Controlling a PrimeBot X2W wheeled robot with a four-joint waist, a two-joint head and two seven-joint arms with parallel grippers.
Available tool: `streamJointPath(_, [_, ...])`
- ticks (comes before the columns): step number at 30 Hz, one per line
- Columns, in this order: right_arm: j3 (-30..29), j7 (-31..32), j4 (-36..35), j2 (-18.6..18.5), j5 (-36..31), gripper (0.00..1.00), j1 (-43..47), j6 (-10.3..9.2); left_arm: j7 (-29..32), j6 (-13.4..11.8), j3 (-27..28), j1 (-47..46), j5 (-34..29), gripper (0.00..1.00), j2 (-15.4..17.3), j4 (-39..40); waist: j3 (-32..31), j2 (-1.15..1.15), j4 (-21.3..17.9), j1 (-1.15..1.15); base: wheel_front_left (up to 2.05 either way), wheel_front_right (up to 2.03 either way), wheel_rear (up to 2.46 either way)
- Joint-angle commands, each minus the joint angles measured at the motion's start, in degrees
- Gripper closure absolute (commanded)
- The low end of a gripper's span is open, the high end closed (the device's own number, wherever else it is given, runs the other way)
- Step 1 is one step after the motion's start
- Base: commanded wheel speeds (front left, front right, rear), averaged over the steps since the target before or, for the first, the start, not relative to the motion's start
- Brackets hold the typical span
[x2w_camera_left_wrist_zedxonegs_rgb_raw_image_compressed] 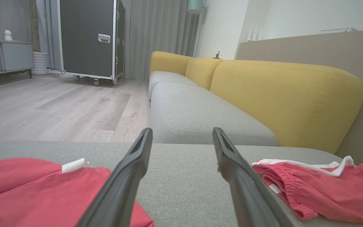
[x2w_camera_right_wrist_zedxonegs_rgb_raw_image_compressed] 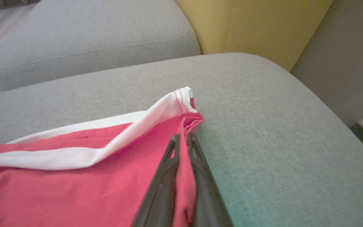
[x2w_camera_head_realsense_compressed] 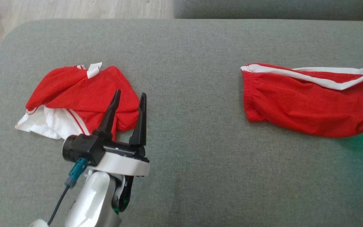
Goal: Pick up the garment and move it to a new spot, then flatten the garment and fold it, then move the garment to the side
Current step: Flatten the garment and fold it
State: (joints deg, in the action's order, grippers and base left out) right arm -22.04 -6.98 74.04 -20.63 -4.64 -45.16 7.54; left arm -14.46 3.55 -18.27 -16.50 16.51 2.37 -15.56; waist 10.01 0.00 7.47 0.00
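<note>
Left gripper [x2w_camera_head_realsense_compressed: 130, 93], fingers apart, angled low over the crumpled red garment [x2w_camera_head_realsense_compressed: 83, 94]; its white tag [x2w_camera_head_realsense_compressed: 94, 69] is unreadable. Right gripper [x2w_camera_right_wrist_zedxonegs_rgb_raw_image_compressed: 183, 135] is clamped on the red shorts [x2w_camera_right_wrist_zedxonegs_rgb_raw_image_compressed: 74, 195].

Grey sofa seats [x2w_camera_left_wrist_zedxonegs_rgb_raw_image_compressed: 200, 113], yellow backrests [x2w_camera_left_wrist_zedxonegs_rgb_raw_image_compressed: 279, 94], pale wood floor [x2w_camera_left_wrist_zedxonegs_rgb_raw_image_compressed: 58, 107], grey curtains [x2w_camera_left_wrist_zedxonegs_rgb_raw_image_compressed: 159, 31]

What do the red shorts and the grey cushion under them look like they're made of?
The red shorts look like a thin, smooth sports knit, probably polyester. The fabric drapes in soft folds, puckers at an elastic waistband and has sewn-on white stripes. The grey cushion looks like matte woven upholstery fabric, with a fine flecked weave and no shine.
</note>
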Motion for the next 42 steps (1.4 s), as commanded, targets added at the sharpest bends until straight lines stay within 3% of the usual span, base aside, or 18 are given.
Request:
streamJointPath(1, [0.8, -1.3, -2.1, 0.0, -0.5, 1.0, -1.0, -0.05, -0.5, 0.2, 2.4, -0.5, -0.5, 0.0, 0.5, 1.5, -0.4, 0.0, 0.0, 0.0, 0.0, 0.0, 0.0])
streamJointPath(10, [4.0, -6.4, -4.4, 7.4, 0.7, 1.0, -2.6, -0.05, -0.5, 0.3, 3.5, 1.3, -0.6, 0.0, 0.5, 1.0, -4.4, 0.0, -0.4, 0.0, 0.0, 0.0, 0.0])
streamJointPath(16, [10.6, -7.7, -6.9, 14.0, 4.0, 1.0, -2.6, -0.05, -0.5, 0.4, 4.6, 2.7, -0.9, 0.0, 0.5, 1.0, -6.7, 0.0, 0.0, 0.0, 0.0, 0.0, 0.0])
streamJointPath(21, [17.1, -7.9, -9.4, 16.7, 8.1, 1.0, -1.3, -0.05, -0.5, 0.6, 5.0, 3.5, -1.1, 0.0, 0.5, 1.0, -7.7, 0.0, 0.6, 0.0, 0.0, 0.0, 0.0])
streamJointPath(31, [37.7, -7.8, -15.8, 17.7, 23.3, 1.0, 5.7, -0.05, -0.5, 1.0, 5.5, 4.4, -1.6, 0.0, 0.5, 0.6, -8.6, 0.0, 2.4, 0.0, 0.0, 0.0, 0.0])
streamJointPath(40, [48.9, -5.9, -13.1, 17.7, 27.2, 0.98, 8.5, -0.05, -0.5, 0.9, 5.8, 4.9, -1.6, 0.0, 0.5, 0.7, -8.4, 0.0, 2.6, 0.0, 0.0, 0.0, 0.0])
streamJointPath(41, [49.9, -5.6, -12.3, 17.7, 26.9, 0.01, 8.6, -0.05, -0.5, 0.8, 5.8, 4.9, -1.5, 0.0, 0.5, 0.7, -8.4, 0.0, 2.4, 0.0, 0.0, 0.0, 0.0])
streamJointPath(42, [50.8, -5.4, -11.8, 17.7, 27.1, 0.0, 8.8, -0.05, -0.5, 0.8, 5.8, 5.0, -1.4, 0.0, 0.5, 0.7, -8.4, 0.0, 2.2, 0.0, 0.0, 0.0, 0.0])
